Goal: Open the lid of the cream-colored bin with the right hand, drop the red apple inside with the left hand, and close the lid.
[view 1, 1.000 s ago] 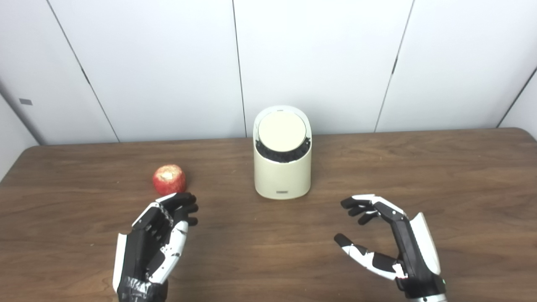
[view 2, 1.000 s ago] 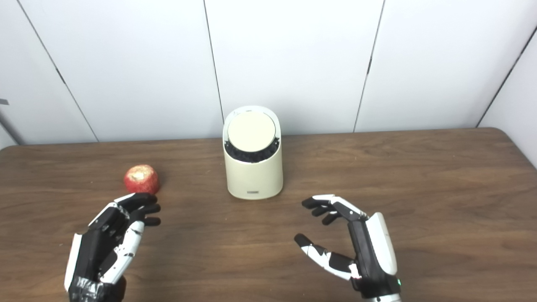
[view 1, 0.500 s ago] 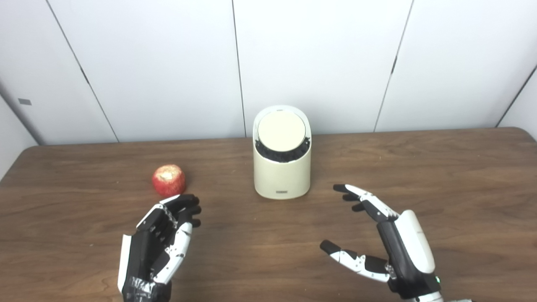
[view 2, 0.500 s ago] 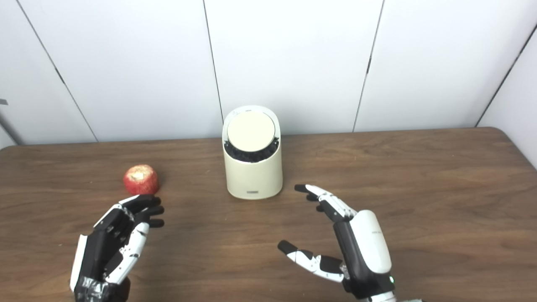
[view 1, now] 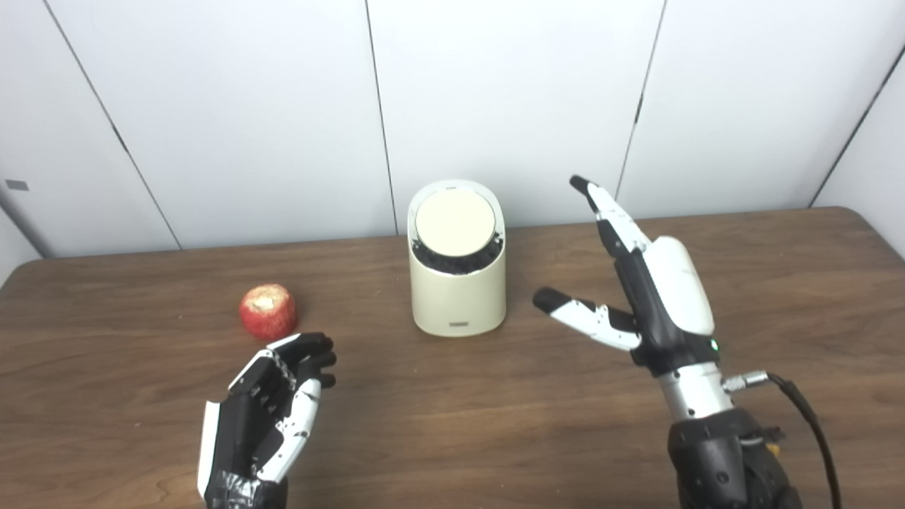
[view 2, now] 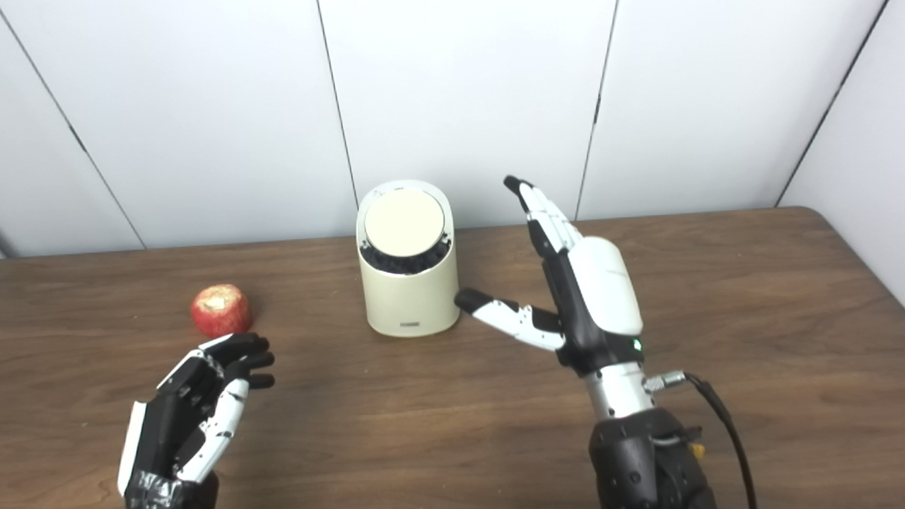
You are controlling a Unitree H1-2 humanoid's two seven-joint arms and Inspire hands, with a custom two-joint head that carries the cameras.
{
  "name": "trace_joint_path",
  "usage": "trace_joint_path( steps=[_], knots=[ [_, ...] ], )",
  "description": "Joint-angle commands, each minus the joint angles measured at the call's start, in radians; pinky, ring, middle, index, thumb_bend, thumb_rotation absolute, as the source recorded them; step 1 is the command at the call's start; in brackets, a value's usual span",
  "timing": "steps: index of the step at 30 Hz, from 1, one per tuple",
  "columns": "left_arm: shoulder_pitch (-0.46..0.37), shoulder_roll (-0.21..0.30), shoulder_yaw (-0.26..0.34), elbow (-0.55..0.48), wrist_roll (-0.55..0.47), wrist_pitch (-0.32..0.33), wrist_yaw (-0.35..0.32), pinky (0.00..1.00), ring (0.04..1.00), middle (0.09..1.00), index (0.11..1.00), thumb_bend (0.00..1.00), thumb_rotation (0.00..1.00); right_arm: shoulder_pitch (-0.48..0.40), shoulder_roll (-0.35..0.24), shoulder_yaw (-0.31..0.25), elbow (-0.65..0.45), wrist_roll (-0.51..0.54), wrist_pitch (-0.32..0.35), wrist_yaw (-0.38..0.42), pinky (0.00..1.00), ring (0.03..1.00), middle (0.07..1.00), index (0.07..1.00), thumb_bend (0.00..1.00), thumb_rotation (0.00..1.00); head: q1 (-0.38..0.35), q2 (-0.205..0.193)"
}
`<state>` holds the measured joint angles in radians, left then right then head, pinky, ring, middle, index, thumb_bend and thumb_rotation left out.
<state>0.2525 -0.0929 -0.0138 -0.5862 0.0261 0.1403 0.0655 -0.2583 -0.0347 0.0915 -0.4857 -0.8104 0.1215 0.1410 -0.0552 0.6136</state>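
Evidently the opening step is in hand: the cream-colored bin (view 1: pixel 458 272) stands upright on the table (view 1: pixel 778 283), long axis vertical, its round lid (view 1: pixel 454 223) shut and slanted to face the robot. The right hand (view 1: pixel 647 283) is raised just to the bin's right, fingers spread, touching nothing. Next it must reach leftward over the lid and tip it open. The red apple (view 1: pixel 268 311) lies just beyond the left hand (view 1: pixel 272 403), whose fingers curl loosely, empty.
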Motion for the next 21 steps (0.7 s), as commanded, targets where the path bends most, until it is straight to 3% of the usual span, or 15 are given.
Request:
trace_joint_path(
  steps=[1,4,8,13,21],
  knots=[
    [0.072,0.006,0.003,-0.005,-0.011,-0.045,-0.005,0.62,0.685,0.689,0.655,0.21,0.21,-0.06,0.01,0.006,-0.005,-0.001,0.018,0.004,0.83,0.924,0.944,0.952,0.67,0.94,-0.001,0.0],
    [0.072,0.007,0.002,-0.002,-0.009,-0.047,-0.005,0.62,0.684,0.69,0.656,0.21,0.21,-0.131,0.014,0.021,0.011,-0.035,0.072,0.029,0.82,0.901,0.891,0.933,0.67,0.93,0.002,-0.001],
    [0.07,0.005,-0.002,0.005,0.0,-0.052,-0.004,0.61,0.681,0.689,0.655,0.2,0.21,-0.219,0.011,0.036,0.057,-0.078,0.135,0.057,0.78,0.884,0.894,0.907,0.68,0.89,0.002,-0.005],
    [0.067,0.004,-0.011,0.017,0.009,-0.06,-0.004,0.61,0.687,0.696,0.661,0.19,0.21,-0.316,0.004,0.073,0.17,-0.171,0.174,0.036,0.64,0.81,0.875,0.883,0.77,0.73,0.006,-0.01],
    [0.071,-0.008,-0.028,0.023,0.017,-0.067,0.003,0.61,0.684,0.696,0.662,0.2,0.21,-0.405,-0.009,0.125,0.361,-0.25,0.178,-0.051,0.76,0.857,0.889,0.89,0.75,0.6,0.014,-0.015]
  ],
)
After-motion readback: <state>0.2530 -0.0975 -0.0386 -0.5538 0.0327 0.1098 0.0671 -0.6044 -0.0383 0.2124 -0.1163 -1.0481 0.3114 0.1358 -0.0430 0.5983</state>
